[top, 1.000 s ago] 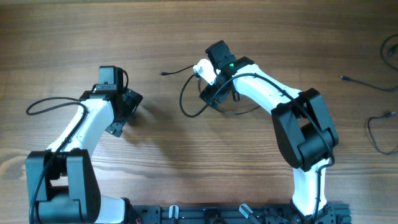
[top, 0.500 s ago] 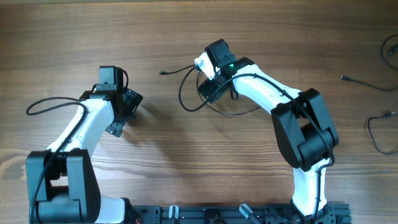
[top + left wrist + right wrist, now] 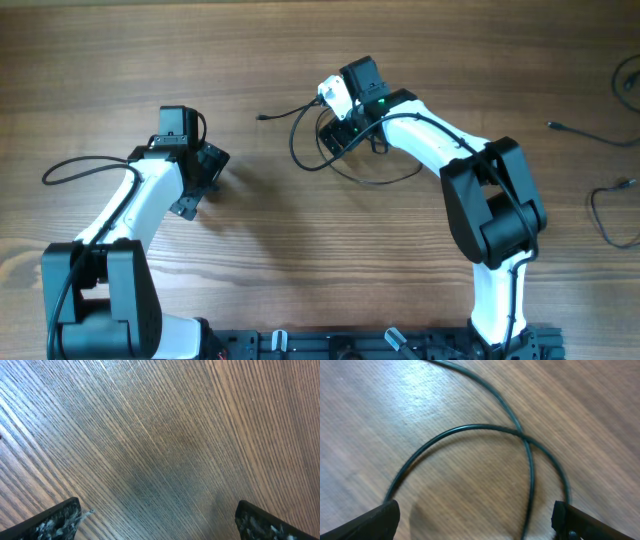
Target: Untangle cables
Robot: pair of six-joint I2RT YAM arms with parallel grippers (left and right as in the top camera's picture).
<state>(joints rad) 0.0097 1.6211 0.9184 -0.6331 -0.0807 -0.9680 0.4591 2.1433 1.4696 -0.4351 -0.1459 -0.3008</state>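
Note:
A thin dark cable [image 3: 300,150] lies in a loop on the wood, with its small plug end [image 3: 262,117] to the left and its tail curving out to the right of my right gripper [image 3: 336,133]. In the right wrist view the cable [image 3: 470,427] crosses itself, and one strand runs down between the wide-apart fingertips [image 3: 375,520] of the right gripper [image 3: 477,522]. It is open and low over the loop. My left gripper [image 3: 203,183] is open over bare wood [image 3: 160,450], well left of the cable, with nothing between its fingertips [image 3: 50,520].
More thin dark cables lie at the far right: one with a plug end [image 3: 590,135], a curl [image 3: 608,210] near the edge, and another curl [image 3: 628,80] above them. The thicker black wire [image 3: 80,165] of the left arm arcs out to the left.
My right gripper has moved a little toward the far side and to the right. The cable loop beneath it has stayed in place. The left arm has not moved.

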